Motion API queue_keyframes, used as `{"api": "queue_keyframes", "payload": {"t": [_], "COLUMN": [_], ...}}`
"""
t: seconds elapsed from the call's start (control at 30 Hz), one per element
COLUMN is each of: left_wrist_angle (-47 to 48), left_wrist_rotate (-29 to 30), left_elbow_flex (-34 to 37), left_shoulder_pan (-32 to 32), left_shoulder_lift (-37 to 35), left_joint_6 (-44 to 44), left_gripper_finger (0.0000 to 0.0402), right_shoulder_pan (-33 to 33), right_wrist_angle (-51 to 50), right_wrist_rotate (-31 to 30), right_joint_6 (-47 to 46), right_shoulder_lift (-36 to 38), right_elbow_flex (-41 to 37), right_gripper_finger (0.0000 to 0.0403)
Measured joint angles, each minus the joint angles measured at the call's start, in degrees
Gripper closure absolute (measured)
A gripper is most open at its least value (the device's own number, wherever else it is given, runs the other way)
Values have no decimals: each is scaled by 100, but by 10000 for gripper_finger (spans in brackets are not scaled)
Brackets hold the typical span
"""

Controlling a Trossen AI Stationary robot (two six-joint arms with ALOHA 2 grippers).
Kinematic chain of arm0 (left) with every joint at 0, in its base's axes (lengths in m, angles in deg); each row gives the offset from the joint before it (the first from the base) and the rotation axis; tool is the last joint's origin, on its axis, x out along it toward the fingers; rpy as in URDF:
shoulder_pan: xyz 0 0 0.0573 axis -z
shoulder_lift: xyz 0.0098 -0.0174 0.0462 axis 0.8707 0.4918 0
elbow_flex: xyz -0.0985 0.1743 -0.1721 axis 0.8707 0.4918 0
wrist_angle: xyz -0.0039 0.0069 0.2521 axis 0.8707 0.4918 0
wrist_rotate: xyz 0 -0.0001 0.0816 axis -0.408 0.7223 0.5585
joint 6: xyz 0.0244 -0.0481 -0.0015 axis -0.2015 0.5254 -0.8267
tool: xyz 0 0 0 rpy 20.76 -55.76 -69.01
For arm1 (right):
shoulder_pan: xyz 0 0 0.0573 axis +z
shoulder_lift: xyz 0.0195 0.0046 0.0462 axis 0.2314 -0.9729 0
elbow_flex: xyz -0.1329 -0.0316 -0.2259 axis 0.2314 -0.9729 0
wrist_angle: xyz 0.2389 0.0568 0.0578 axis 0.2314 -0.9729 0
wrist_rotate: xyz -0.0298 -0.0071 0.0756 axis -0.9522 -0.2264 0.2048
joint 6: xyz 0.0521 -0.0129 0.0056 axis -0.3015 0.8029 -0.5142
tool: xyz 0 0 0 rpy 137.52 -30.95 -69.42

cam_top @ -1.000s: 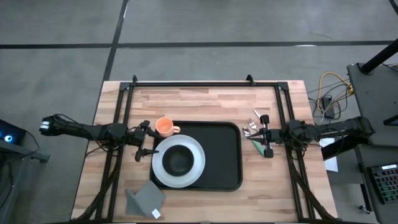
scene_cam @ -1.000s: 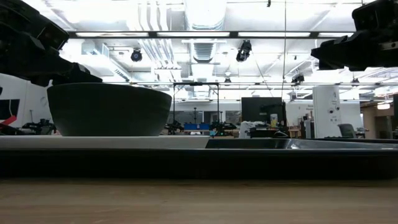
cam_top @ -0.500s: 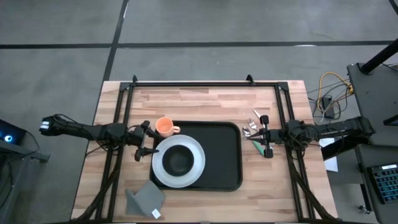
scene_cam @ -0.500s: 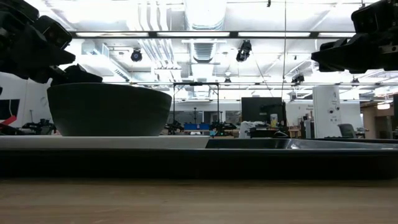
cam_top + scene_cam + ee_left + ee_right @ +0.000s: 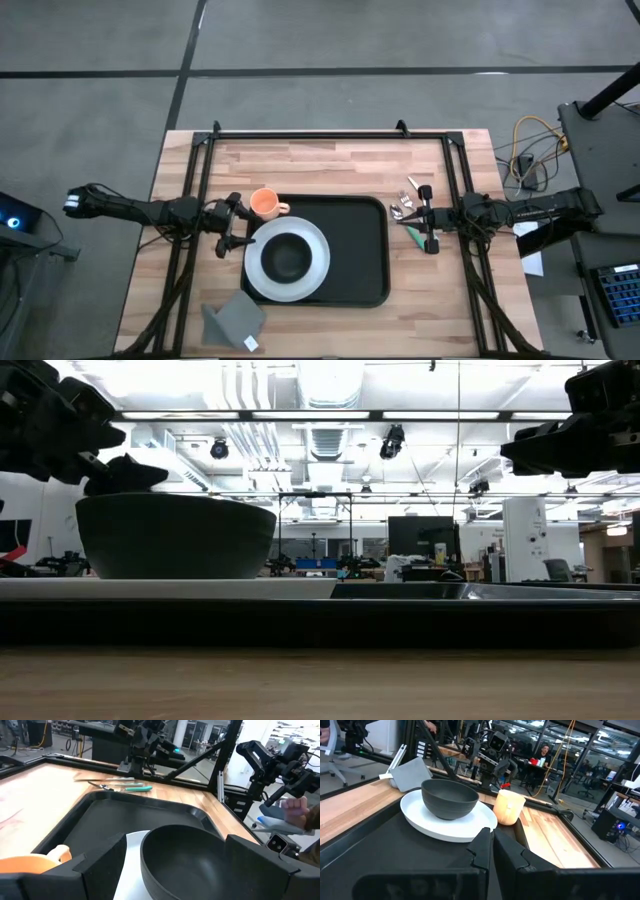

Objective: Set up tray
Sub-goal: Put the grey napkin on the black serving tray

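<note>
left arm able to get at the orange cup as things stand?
Probably yes. The left gripper is open beside the white plate, and the orange cup stands just next to it on the tray, nothing between.

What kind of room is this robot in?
Probably a robotics lab or workshop. Behind the wooden table stand other robot arms, strip lights and pipes run overhead, and a person sits at a desk farther back.

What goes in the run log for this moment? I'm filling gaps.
left end effector: open beside plate | right end effector: shut, tray's right | bowl on plate
</note>
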Motion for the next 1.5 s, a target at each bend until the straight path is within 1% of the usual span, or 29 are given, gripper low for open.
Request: {"api": "queue_keyframes", "payload": {"t": [0.33, 0.57, 0.67, 0.9, 1.03, 1.17, 1.23, 1.5], "left_wrist_angle": [-11, -93, -94, -87, 92, 900, 1143, 1221], "left_wrist_rotate": [0, -20, -225, -812, -885, -903, -907, -1335], "left_elbow_flex": [0, -2, -2, -139, -328, -613, -774, -1264], "left_shoulder_pan": [0, 4, 4, 7, 7, 7, 7, 15], "left_shoulder_lift": [2, 0, 2, 4, 17, 211, 382, 1307], "left_joint_6": [32, 1031, 1192, 1212, 1322, 1500, 1654, 2191], "left_gripper_finger": [86, 86, 86, 86, 86, 86, 86, 86], "right_shoulder_pan": [0, 0, 0, 0, 0, 0, 0, 0], "right_wrist_angle": [0, 0, 0, 0, 0, 0, 1, 2], "right_wrist_rotate": [1, 2, 2, 2, 2, 4, 4, 2], "right_joint_6": [0, 0, 0, 0, 0, 2, 2, 0], "right_shoulder_lift": [1, 2, 2, 2, 2, 2, 2, 0], "right_elbow_flex": [2, 4, 4, 4, 4, 4, 4, 4], "right_gripper_finger": [394, 394, 394, 394, 394, 394, 394, 394]}}
